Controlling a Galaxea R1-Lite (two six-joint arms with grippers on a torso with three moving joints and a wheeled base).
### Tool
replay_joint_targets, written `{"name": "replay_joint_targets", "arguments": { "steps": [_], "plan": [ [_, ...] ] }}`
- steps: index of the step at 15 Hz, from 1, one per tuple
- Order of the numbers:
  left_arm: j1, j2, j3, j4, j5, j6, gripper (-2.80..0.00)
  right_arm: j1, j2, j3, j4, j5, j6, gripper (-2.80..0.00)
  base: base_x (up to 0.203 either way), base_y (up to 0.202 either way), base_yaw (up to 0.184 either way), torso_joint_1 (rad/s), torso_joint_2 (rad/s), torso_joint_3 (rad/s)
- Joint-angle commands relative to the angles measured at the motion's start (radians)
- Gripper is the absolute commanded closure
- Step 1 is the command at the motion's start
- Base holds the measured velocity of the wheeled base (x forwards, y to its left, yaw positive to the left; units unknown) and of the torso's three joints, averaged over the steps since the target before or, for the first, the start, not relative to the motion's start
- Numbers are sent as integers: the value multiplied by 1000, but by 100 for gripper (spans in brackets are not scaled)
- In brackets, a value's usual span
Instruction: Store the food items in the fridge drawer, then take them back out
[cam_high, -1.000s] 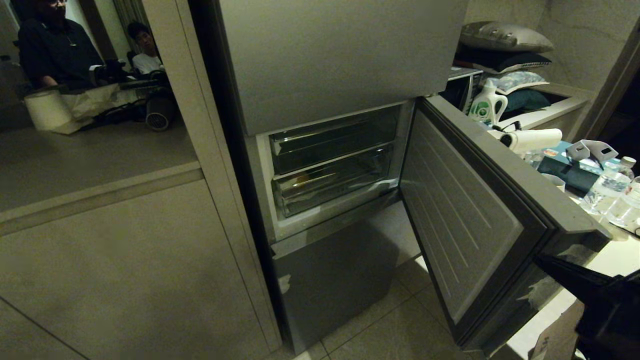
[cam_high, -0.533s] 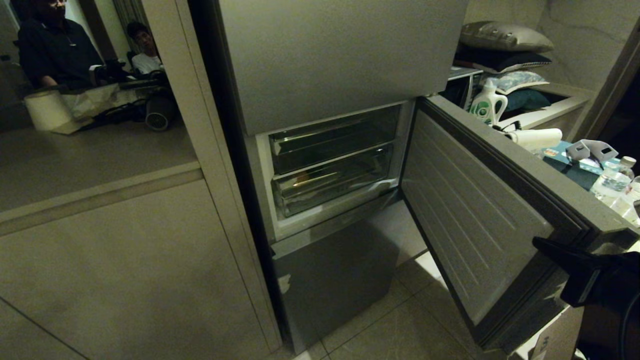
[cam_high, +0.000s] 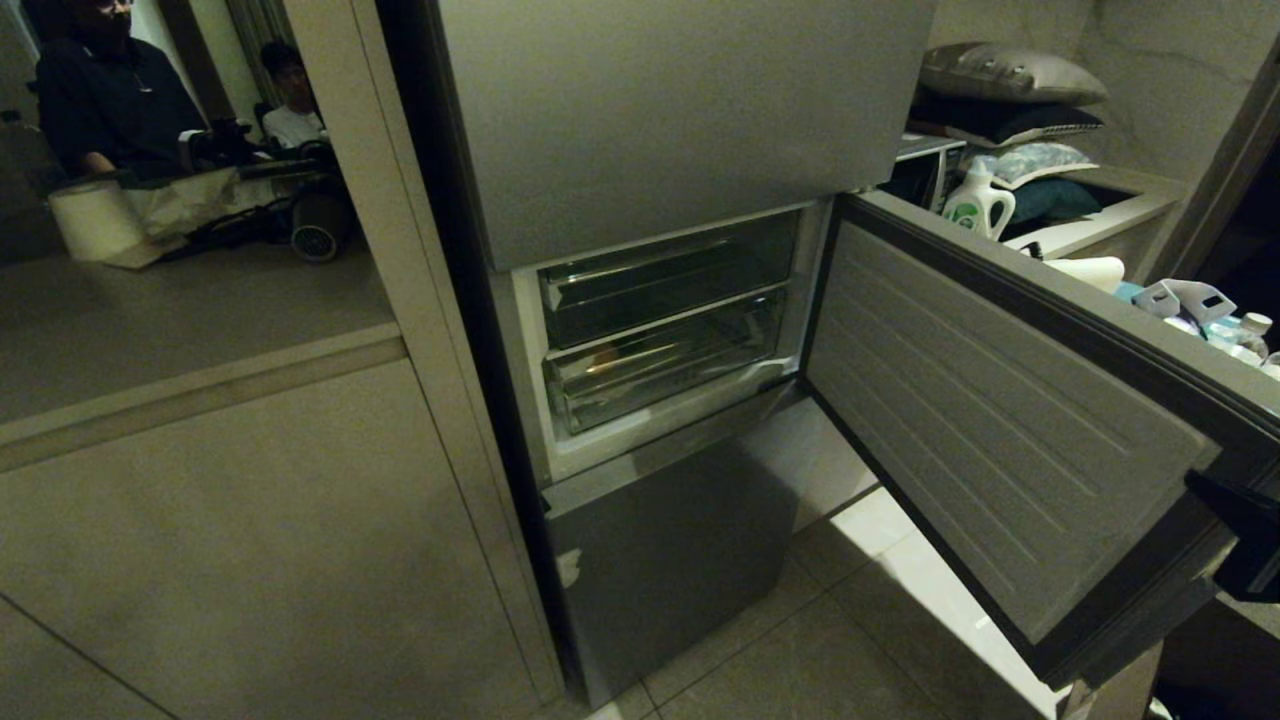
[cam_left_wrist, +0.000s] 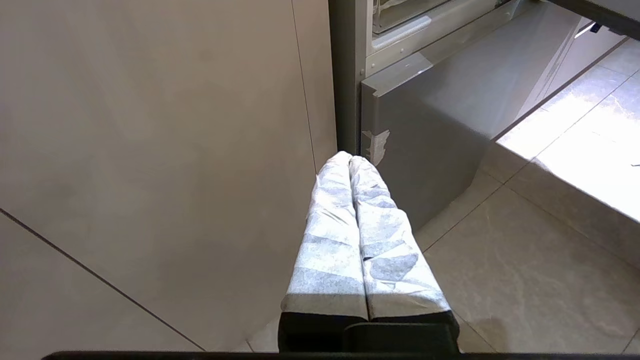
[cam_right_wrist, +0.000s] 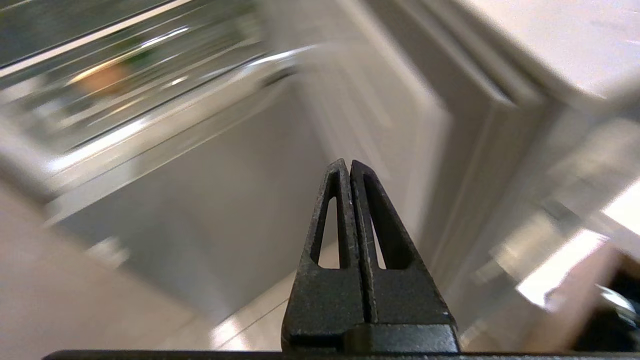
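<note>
Black plastic is what you see first: your right gripper (cam_right_wrist: 350, 167) has its two fingers pressed flat together, nothing between them. In the head view it shows only as a dark shape at the far right edge (cam_high: 1245, 530), just beside the outer end of the open fridge door (cam_high: 1000, 420). The door stands swung wide, its ribbed pale inner face turned toward you.

Your left gripper (cam_left_wrist: 350, 159), wrapped in whitish tape, is likewise closed and empty, hanging low over the tiled floor (cam_left_wrist: 500, 280) near the grey lower panel (cam_left_wrist: 430, 135) of the fridge.

Inside the open compartment sit two clear bins, one above the other. The fridge drawer (cam_high: 665, 365) is the lower one, pushed in, its thick clear lip facing out. Through its front, toward the left, you can make out an orange-tan blur that looks like the potato (cam_high: 603, 354); in the right wrist view the same tan patch (cam_right_wrist: 100, 80) has a dark green smear just beside it, probably the pepper (cam_right_wrist: 137, 56), though both are too blurred to be sure.

Beyond the door, a detergent bottle (cam_high: 975, 205) stands below stacked pillows (cam_high: 1010, 75). Two people (cam_high: 110, 90) sit in the far left background.
</note>
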Motion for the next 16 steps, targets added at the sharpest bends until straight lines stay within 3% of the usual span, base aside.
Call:
{"name": "replay_joint_targets", "arguments": {
  "steps": [1,6,11,13,16],
  "plan": [
    [0,0,0,1,0,1,0,-87,-90,28,6,3,-5,0,0,0,0,0,0,0],
    [0,0,0,1,0,1,0,-106,-363,108,244,1,-122,0,0,0,0,0,0,0],
    [0,0,-1,1,0,1,0,-126,-399,107,271,8,-127,0,0,0,0,0,0,0],
    [0,0,0,1,1,1,0,-118,-467,118,348,14,-128,0,0,0,0,0,0,0],
    [0,0,0,1,0,1,0,-129,-342,80,338,15,-107,0,0,0,0,0,0,0]
  ]
}}
